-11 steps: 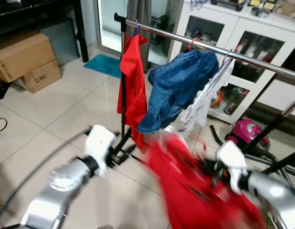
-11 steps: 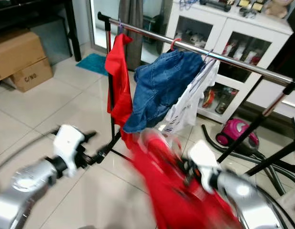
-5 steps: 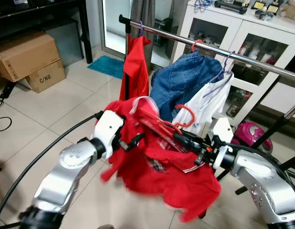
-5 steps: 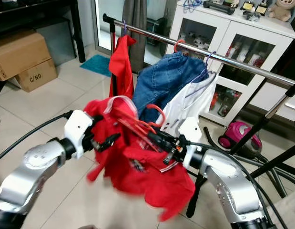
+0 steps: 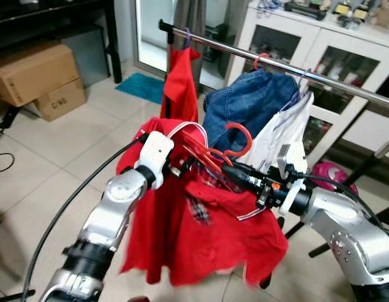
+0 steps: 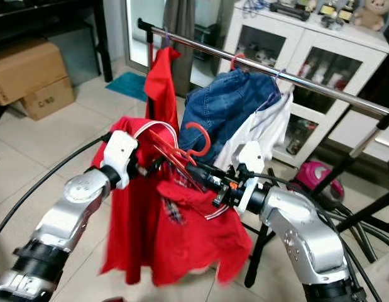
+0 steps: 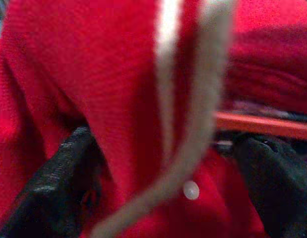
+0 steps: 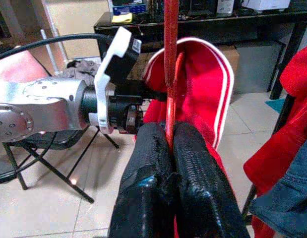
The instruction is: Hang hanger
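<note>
Left eye view: tiled floor, two cardboard boxes, one white cabinet — one rail carrying three garments. Right claw pinches one red hanger bearing one red shirt, below the rail; left claw is open at the shirt.

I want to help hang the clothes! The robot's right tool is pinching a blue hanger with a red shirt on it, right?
Not quite: the hanger is red, not blue. The right wrist view shows the right tool pinching its red bar, with the red shirt draped on it.
</note>
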Robot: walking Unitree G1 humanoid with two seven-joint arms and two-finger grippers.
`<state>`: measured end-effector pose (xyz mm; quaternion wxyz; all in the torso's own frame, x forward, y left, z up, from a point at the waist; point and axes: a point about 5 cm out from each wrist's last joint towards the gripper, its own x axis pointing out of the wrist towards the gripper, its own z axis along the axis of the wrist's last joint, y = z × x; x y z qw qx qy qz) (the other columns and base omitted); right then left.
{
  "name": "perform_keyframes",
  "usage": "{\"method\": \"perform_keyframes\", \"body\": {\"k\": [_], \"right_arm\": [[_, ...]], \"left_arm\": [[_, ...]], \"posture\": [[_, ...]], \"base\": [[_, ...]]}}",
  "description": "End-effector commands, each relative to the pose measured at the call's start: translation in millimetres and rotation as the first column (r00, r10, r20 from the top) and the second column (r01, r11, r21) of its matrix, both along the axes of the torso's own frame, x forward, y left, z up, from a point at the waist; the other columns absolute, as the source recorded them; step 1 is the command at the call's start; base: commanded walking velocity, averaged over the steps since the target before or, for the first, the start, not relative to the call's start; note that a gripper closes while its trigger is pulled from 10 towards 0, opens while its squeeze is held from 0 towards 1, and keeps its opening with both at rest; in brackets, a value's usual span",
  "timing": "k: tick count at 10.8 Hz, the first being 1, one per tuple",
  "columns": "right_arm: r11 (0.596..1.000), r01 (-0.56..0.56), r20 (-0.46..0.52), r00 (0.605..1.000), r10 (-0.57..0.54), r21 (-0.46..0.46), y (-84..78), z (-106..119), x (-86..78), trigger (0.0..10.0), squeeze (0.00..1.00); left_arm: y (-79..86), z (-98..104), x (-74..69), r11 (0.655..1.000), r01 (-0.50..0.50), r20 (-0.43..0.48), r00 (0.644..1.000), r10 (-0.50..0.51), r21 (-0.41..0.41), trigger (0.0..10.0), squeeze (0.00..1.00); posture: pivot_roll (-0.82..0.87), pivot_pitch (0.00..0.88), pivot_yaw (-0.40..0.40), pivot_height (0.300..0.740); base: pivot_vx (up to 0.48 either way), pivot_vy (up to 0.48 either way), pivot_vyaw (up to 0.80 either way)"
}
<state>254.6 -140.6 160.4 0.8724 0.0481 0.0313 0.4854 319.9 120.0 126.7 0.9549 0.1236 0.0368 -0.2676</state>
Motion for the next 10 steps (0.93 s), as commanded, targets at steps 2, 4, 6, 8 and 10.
{"method": "perform_keyframes", "body": {"k": [2,4,6,8,10], "right_arm": [[0.999,0.0,0.069,0.998,-0.003,0.04,-5.9,20.6,0.9,10.0,0.0],[0.999,0.022,0.059,0.998,-0.023,0.033,-10.3,19.9,3.0,10.0,0.0],[0.999,0.027,0.063,0.998,-0.029,0.038,-13.1,21.6,5.6,10.0,0.0],[0.998,0.061,0.059,0.996,-0.062,0.024,-18.0,19.4,8.4,10.0,0.0],[0.996,0.079,0.059,0.995,-0.081,0.038,-21.3,20.4,10.0,10.0,0.0]], "left_arm": [[-5.4,3.5,1.2,1.0,-0.006,0.023,1.0,0.007,-0.027,0.0,0.0],[-10.6,2.2,-1.2,0.998,-0.025,0.043,0.999,0.027,-0.053,0.0,0.0],[-7.7,5.5,-0.5,0.989,-0.114,0.052,0.992,0.119,-0.091,0.0,0.0],[-13.6,11.0,-7.1,0.989,-0.079,0.07,0.994,0.088,-0.128,0.0,0.0],[-22.7,13.6,-26.8,0.997,-0.001,0.088,0.996,0.007,-0.071,0.0,0.0]], "posture": [[0.07,0.0,-0.106,0.74],[0.07,0.0,-0.111,0.74],[0.08,0.0,-0.11,0.74],[0.08,0.0,-0.108,0.74],[0.08,0.0,-0.105,0.74]], "base": [[0.0,0.0,0.0],[0.0,0.0,0.0],[0.0,0.0,0.0],[0.0,0.0,0.0],[0.0,0.0,0.0]]}}
